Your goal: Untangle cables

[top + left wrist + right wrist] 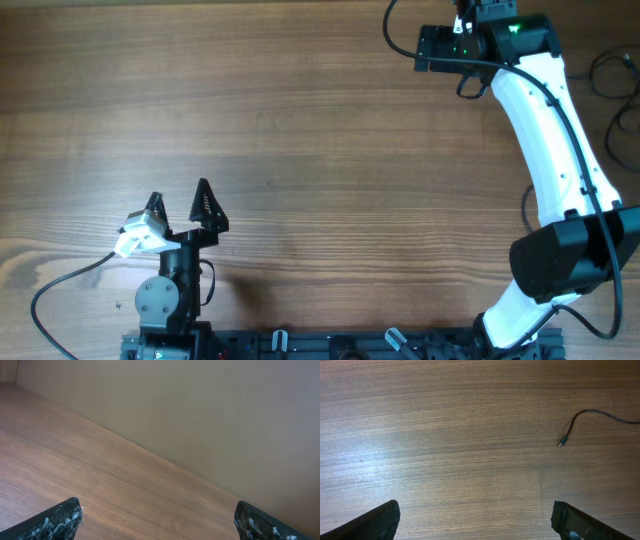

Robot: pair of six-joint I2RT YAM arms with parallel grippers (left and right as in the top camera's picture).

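One thin black cable (590, 411) with a small plug end (561, 443) lies on the wood in the right wrist view, running off the right edge. More thin black cable loops (606, 72) show at the overhead view's far right edge. My right gripper (476, 524) is open above bare table, well short of the plug, with nothing between its fingers. In the overhead view the right arm (545, 130) reaches to the top right corner, its fingertips hidden beneath the hand. My left gripper (180, 205) stands open at the front left, empty; in the left wrist view my left gripper (157, 521) frames only bare wood.
The wooden table (300, 130) fills the view. A beige wall (225, 420) rises behind its far edge. A thicker black arm cable (60, 285) loops at the front left. The arm mounts (330, 345) line the front edge.
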